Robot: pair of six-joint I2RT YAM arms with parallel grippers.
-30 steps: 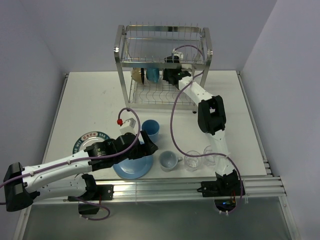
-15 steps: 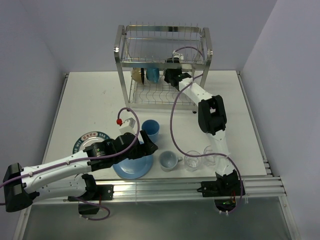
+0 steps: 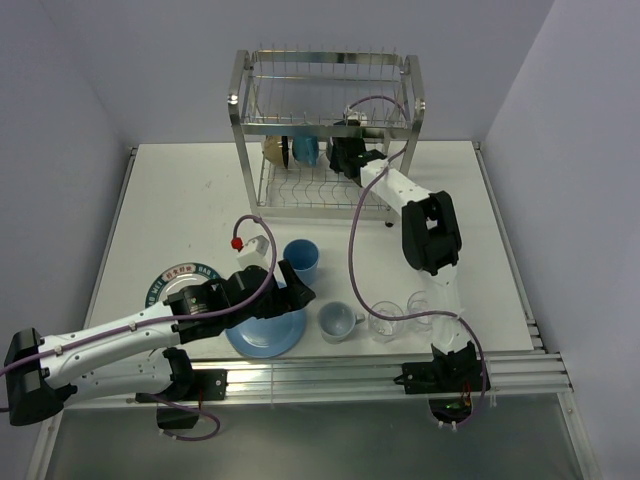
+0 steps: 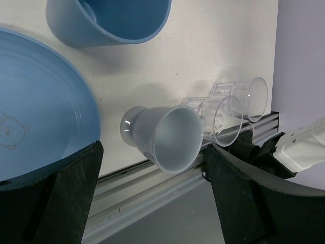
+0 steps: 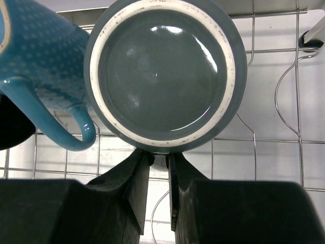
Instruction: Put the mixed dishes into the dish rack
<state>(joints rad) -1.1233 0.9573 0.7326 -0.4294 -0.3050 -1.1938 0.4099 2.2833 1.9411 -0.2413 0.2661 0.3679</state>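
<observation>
The dish rack [image 3: 325, 125] stands at the back. My right gripper [image 3: 344, 155] reaches into its lower tier and is shut on the lower edge of the dark mug [image 5: 165, 76], whose round base faces the camera. A teal dotted mug [image 5: 40, 56] and a cream cup [image 3: 277, 150] sit to its left. My left gripper [image 3: 298, 295] is open and empty, well above the blue plate [image 3: 262, 335]. Its fingers [image 4: 51, 198] straddle the plate's edge [image 4: 40, 112] and the pale blue mug [image 4: 167, 137]. The blue tumbler [image 3: 301, 258], the patterned plate [image 3: 170, 280] and two clear glasses [image 3: 385, 322] are on the table.
The second glass [image 3: 420, 305] stands beside the first, next to the right arm's base link. A metal rail [image 3: 330, 375] runs along the table's near edge. The rack's wire floor [image 5: 274, 101] lies behind the dark mug. Walls close in on both sides.
My right arm's elbow has shifted slightly right and the gripper has moved a little within the rack's lower tier, now shut on the dark mug. The left arm has barely moved.
</observation>
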